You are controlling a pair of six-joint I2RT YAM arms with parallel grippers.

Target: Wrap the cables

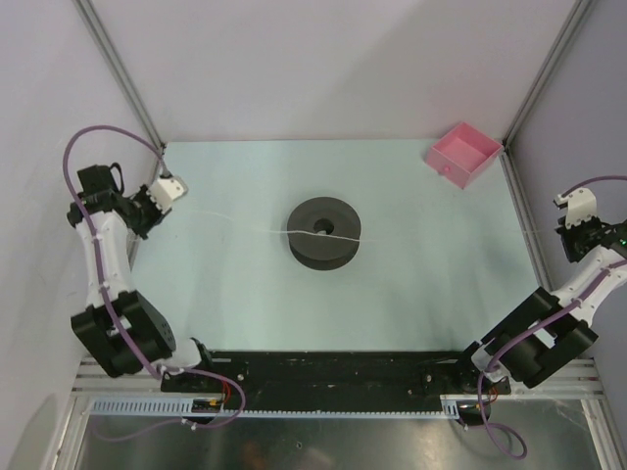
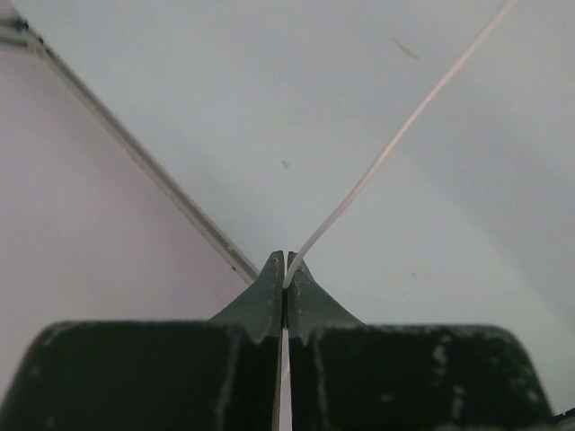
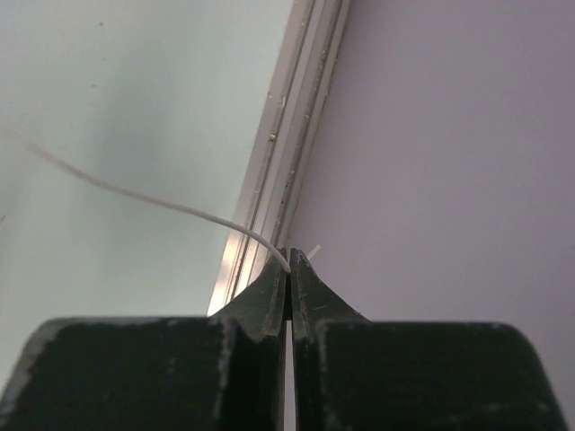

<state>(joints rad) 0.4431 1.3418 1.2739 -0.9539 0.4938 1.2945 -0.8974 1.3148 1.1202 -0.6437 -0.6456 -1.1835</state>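
Top external alone: dark spool (image 1: 324, 231) on wire (image 1: 235, 224), between left hand (image 1: 157, 211), right hand (image 1: 562, 233).

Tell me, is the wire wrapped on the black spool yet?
Hardly begun. Done: the left hand and right hand each pinch the wire. In hand: it stretches between them across the spool. Left: winding it; I see no finished turns.

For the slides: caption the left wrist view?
Left gripper shut on a thin whitish wire running off to the upper right.

From above, the wire (image 1: 269, 229) is faint right of the spool (image 1: 306, 217).
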